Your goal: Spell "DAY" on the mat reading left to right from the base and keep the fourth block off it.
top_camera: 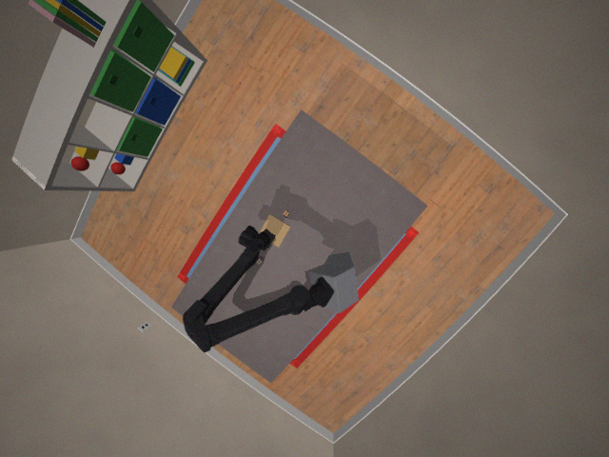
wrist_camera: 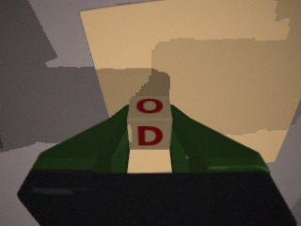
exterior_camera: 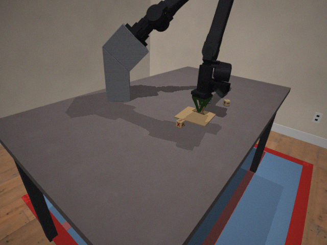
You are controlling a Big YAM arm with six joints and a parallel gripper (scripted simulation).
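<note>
My gripper [exterior_camera: 200, 111] [wrist_camera: 150, 112] points down over the mat [top_camera: 282, 234] [exterior_camera: 184, 112] [wrist_camera: 118, 38], shut on a block [wrist_camera: 150, 137] marked with a red D on the face nearer the palm and a red O on the adjoining face. The block is at or just above the mat; contact is unclear. A block [top_camera: 285, 213] [exterior_camera: 180, 123] with a red X on one side lies off the mat, close to its edge. Another block [exterior_camera: 227, 102] lies off the mat on the far right in the exterior view. Its letters are unreadable.
The grey table [top_camera: 314, 157] [exterior_camera: 118, 163] bears everything. The arm's grey base [top_camera: 339, 285] [exterior_camera: 117, 79] stands to the left of the mat in the exterior view. One small block [top_camera: 259, 261] shows beside the forearm in the top view. Arm shadows cross the mat.
</note>
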